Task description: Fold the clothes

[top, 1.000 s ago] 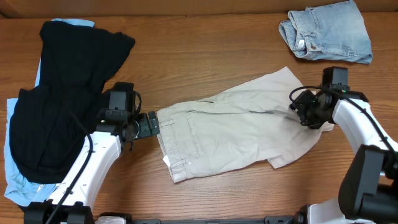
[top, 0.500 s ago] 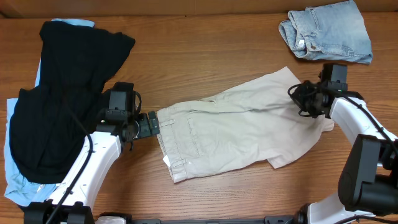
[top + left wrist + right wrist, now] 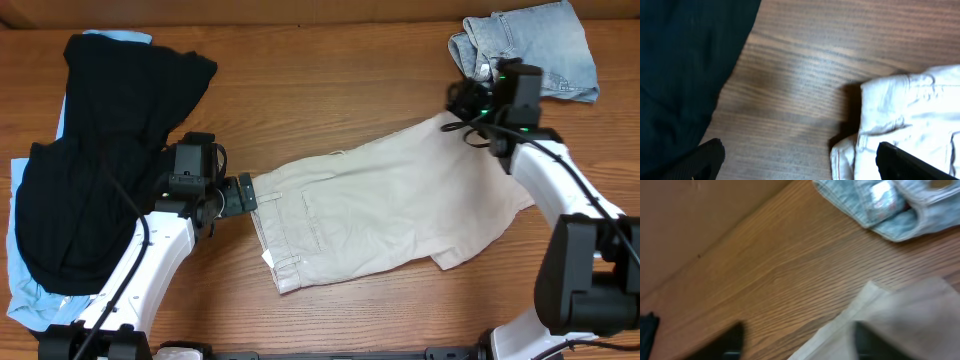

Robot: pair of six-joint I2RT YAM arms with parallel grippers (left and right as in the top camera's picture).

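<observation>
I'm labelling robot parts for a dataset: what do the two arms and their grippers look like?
Both the left arm and right arm wear smooth white rounded shells with black joint blocks. Thin black cables run along them. The left gripper and right gripper are dark, with black blocky fingers.

The tabletop is seen to be wood, its grain marked under a smooth, faintly glossy finish. The khaki shorts are made of matt woven cloth. Coarser, faded cloth is shown by the denim shorts at the far right corner. The black garment at the left edge is soft and matt. The arm shells are finished in smooth white plastic.
</observation>
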